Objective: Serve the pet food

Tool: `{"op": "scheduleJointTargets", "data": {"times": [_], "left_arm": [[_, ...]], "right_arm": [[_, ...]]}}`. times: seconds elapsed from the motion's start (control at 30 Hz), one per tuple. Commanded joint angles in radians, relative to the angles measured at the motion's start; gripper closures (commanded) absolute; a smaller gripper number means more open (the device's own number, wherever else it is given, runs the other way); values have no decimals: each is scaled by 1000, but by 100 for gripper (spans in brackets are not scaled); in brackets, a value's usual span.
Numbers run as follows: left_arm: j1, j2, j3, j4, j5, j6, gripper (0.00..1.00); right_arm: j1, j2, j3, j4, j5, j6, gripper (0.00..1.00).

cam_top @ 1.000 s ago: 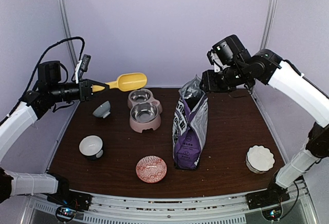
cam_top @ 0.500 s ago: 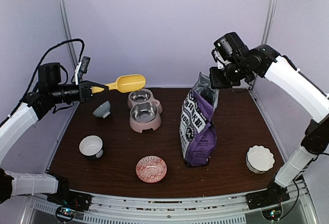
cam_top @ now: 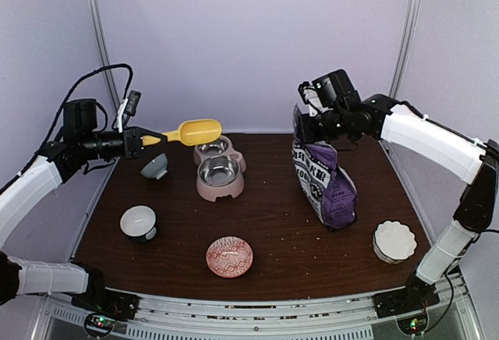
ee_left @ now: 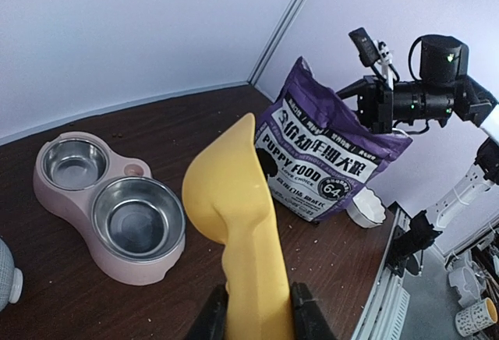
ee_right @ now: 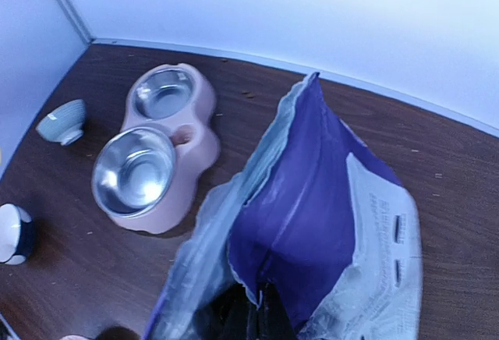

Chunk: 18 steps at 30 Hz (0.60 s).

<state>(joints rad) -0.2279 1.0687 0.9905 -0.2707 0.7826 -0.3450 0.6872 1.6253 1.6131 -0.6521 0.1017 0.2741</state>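
Colours across the dark brown surface (cam_top: 273, 223), seen against pale lilac walls (cam_top: 249, 44)

The bag (cam_top: 323, 180) is printed purple with white lettering, its back white and grey. The scoop (cam_top: 189, 130) is plain yellow. The feeder (cam_top: 219, 176) is pink with silvery cups. The plate (cam_top: 229, 256) is patterned red on white. Also seen are a ribbed grey-blue bowl (cam_top: 155, 166), a white bowl (cam_top: 138, 223) banded dark, and a white scalloped dish (cam_top: 394, 240).

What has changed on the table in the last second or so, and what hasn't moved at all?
The right pincer closed on the top edge of the purple food bag and pulled it toward the robot's right; the bag now leans tilted. The left pincer still holds the yellow scoop in the air, and the pink double feeder and small bowls stayed put.
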Motion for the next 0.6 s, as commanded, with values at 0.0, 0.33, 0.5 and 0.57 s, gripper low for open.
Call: {"op": "scheduleJointTargets", "data": {"times": [0.0,0.33,0.5,0.57], "left_arm": [[7,18,-17,91,36,1,96],[-125,26,-17,20,-9,77,96],[-164,-18,-116,77,-23,15,96],[-169,-50,-155,104,-26,-8,96]], "right_arm": [[104,12,-183,193,-183,65,100],[195,21,-378,346,-193,170,100],[286,117,-394,363,-152,224,100],[328,147,-388,363,-129,242,100]]}}
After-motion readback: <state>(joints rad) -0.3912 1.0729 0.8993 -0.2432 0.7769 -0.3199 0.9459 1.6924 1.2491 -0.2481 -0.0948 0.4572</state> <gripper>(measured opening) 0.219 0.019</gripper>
